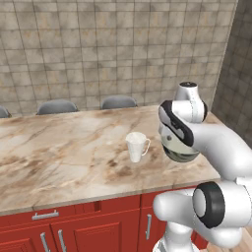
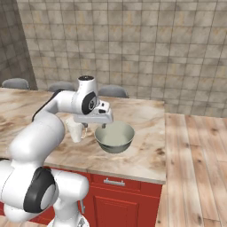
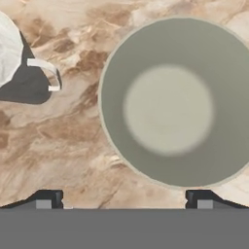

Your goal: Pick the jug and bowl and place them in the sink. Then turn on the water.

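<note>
Start of task. The gripper hangs above the marble counter, jaws spread wide and empty. In the hand view the bowl lies at two o'clock and the jug at ten o'clock. Neither is lifted; both placements and the water remain.

You have a marbled beige-brown surface crossing the middle of the left base view. Below it, along the bottom edge, red cabinet fronts carry silver bar handles. Behind its far edge, at mid-left, grey chair backs stand in a row. A tan tiled wall covers the top. In the right base view, a pale wood plank floor runs down the right side.
</note>
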You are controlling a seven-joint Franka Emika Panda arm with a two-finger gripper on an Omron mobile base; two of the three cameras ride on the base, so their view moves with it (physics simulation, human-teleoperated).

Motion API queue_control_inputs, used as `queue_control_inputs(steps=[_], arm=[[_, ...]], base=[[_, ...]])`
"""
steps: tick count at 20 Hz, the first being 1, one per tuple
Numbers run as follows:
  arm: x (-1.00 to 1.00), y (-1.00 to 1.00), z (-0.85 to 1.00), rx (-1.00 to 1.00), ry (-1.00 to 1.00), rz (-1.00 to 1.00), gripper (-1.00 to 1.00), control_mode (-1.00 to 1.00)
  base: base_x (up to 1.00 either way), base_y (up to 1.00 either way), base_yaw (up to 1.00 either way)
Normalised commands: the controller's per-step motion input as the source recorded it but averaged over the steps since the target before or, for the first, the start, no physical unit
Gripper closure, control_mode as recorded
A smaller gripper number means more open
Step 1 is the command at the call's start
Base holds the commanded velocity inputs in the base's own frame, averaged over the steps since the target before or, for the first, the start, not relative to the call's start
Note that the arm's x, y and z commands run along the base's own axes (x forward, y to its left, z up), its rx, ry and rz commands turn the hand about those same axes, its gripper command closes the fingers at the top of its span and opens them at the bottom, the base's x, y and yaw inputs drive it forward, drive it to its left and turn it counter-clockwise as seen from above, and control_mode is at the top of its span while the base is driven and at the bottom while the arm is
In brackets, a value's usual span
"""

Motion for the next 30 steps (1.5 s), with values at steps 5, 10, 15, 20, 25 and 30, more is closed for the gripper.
queue_control_inputs(steps=[5,10,15,20,25,30], arm=[[0.18,-0.04,-0.16,0.00,0.00,0.01,-1.00,-1.00],[0.13,-0.03,-0.22,0.00,0.00,0.02,-1.00,-1.00],[0.09,0.00,-0.25,0.00,0.00,0.01,-1.00,-1.00],[0.00,0.00,-0.13,0.00,0.00,0.00,-1.00,-1.00],[0.00,0.01,-0.21,0.00,0.01,0.00,-1.00,-1.00],[0.00,0.07,-0.24,0.00,0.01,0.00,-1.00,-1.00]], base=[[0.00,0.00,0.00],[0.00,0.00,0.00],[0.00,0.00,0.00],[0.00,0.00,0.00],[0.00,0.00,0.00],[0.00,0.00,0.00]])
